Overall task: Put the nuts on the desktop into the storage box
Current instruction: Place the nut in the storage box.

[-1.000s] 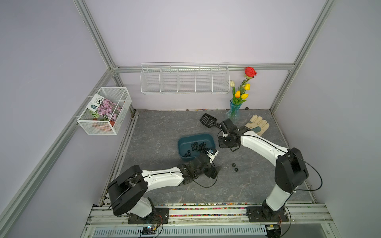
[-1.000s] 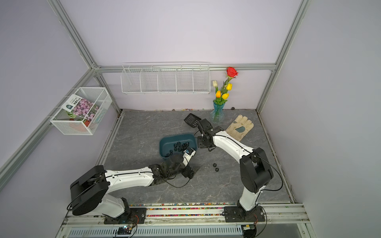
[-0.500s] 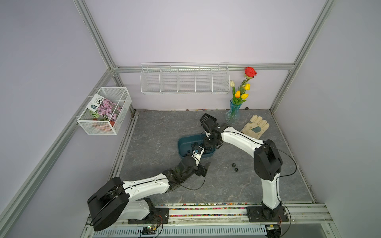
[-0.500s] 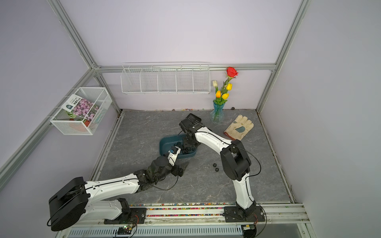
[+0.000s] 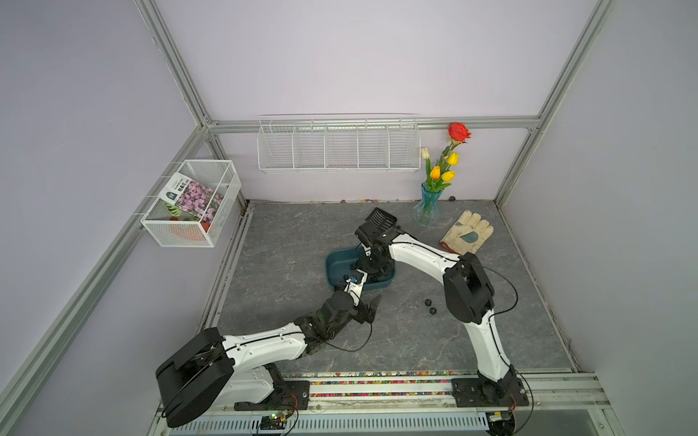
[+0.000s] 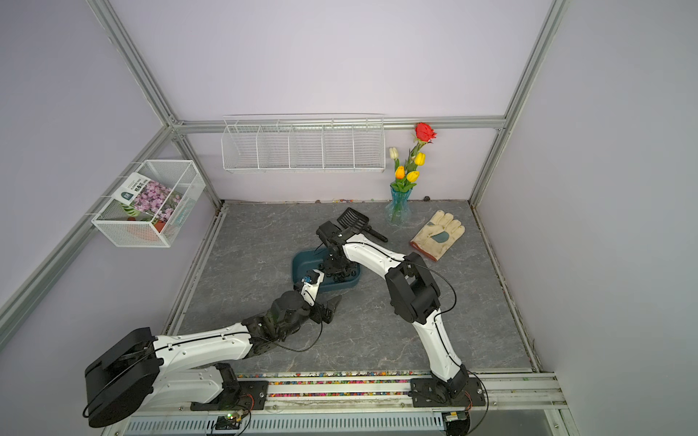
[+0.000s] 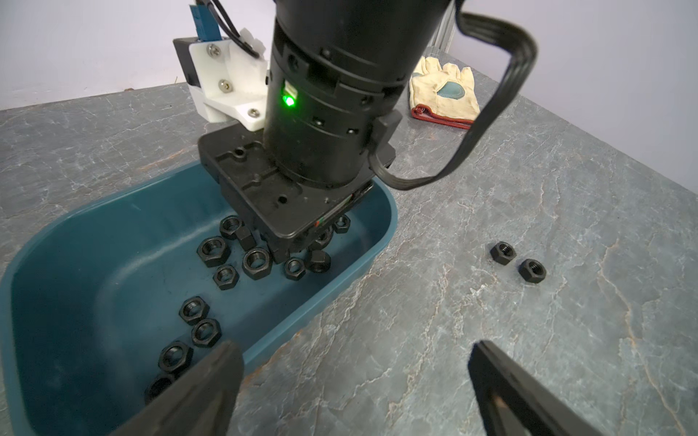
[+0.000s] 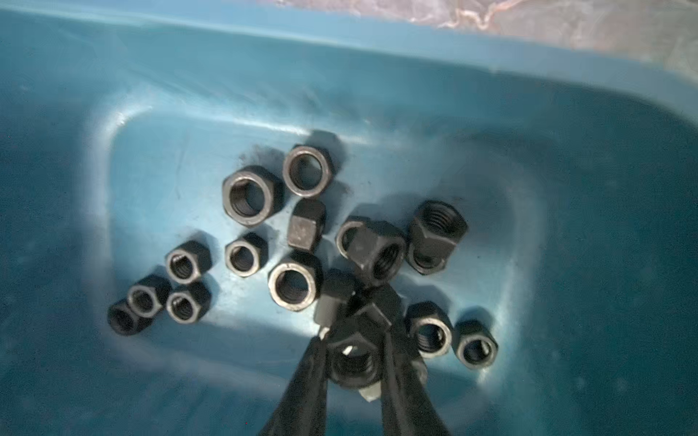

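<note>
Since a second ago the right gripper [image 8: 357, 332] has swung across and down into the shallow teal-blue plastic storage box [image 7: 389, 226]. Its fingers pinch one small black hexagonal metal nut [image 8: 353, 362], seemingly just above the heap of nuts [image 8: 249, 196] on the box floor. The left gripper [image 7: 353, 347] has drawn back, fingers spread wide over the dark grey veined stone desktop [image 5: 302, 234]. There two loose nuts [image 7: 502, 252] lie side by side, apart from the box.
</note>
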`<state>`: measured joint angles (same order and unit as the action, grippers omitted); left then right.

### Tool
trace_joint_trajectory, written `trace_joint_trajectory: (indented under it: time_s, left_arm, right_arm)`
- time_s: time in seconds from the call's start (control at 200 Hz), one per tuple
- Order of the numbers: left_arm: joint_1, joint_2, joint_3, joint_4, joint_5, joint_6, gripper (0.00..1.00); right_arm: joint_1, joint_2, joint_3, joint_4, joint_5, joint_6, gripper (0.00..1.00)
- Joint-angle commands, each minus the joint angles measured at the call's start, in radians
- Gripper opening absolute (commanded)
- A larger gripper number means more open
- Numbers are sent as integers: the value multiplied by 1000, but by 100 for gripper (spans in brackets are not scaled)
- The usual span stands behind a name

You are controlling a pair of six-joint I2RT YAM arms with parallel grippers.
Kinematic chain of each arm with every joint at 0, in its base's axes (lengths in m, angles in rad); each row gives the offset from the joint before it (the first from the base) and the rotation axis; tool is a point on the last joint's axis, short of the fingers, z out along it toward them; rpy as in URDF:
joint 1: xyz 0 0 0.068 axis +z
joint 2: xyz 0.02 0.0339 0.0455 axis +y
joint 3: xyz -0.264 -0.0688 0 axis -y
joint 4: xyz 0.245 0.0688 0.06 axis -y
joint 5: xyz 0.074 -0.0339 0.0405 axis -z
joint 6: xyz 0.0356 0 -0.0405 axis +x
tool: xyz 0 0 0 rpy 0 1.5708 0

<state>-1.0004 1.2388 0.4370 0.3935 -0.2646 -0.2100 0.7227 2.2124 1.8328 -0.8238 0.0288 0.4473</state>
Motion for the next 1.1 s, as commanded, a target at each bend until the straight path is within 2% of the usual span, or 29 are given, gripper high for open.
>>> trace_joint_trajectory:
  time_s: [0.0,0.235,0.6,0.874,1.094]
  left_arm:
    - [3,15,-6,21,-2,-18,98]
    - [3,27,1,21,8,-17,98]
    - [3,19,2,9,11,-17,98]
    - [3,-4,15,-25,17,-4,98]
    - [-7,-22,51,-79,19,28,98]
  right_arm:
    - [7,26,16,-35,-9,-12,17]
    - [8,45,17,-35,-9,-7,21]
    - [8,39,19,-37,0,-6,39]
    - [8,-1,37,-52,9,-13,43]
    - [8,-93,47,-66,42,-18,44]
